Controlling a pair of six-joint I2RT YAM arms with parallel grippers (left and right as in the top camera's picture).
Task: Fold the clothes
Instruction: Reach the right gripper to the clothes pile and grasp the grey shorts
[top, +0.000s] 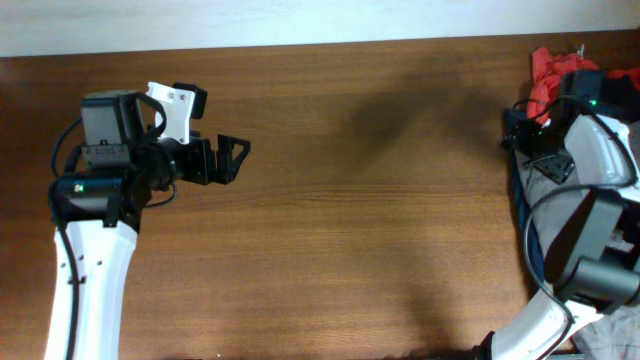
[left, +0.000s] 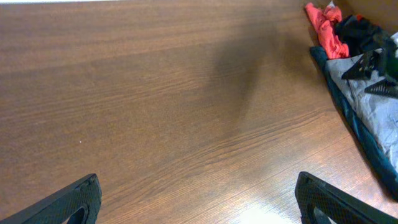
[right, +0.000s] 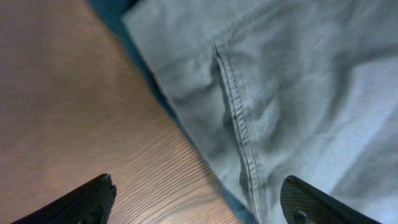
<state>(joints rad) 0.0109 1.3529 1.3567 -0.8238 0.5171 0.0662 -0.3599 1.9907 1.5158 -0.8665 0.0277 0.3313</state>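
Right side of table (top: 350, 200): the trousers (right: 280, 93) are lying crumpled at the right edge on top of a navy cloth (left: 367, 146). A red garment (left: 323, 28) and a black garment (left: 356, 28) are sitting just beyond them at the far right corner.

The right gripper (right: 199, 208) is hovering directly over the trousers with its fingers spread wide and nothing between them. A stitched seam (right: 239, 130) is running under the gap, near the cloth's edge.

The left gripper (left: 199, 202) is hanging over bare wood on the left, well apart from the pile. It is also spread and empty.

Judgement: the step in hand looks like picking up the trousers to bring them to open table.
- Pinching at the seam or hem should give a firmer bite than loose wrinkles.
- The fingers need to be taking the grey layer only; the navy cloth underneath is showing right beside the edge and could come along.
- Lifting slowly would be giving the layers a chance to part.
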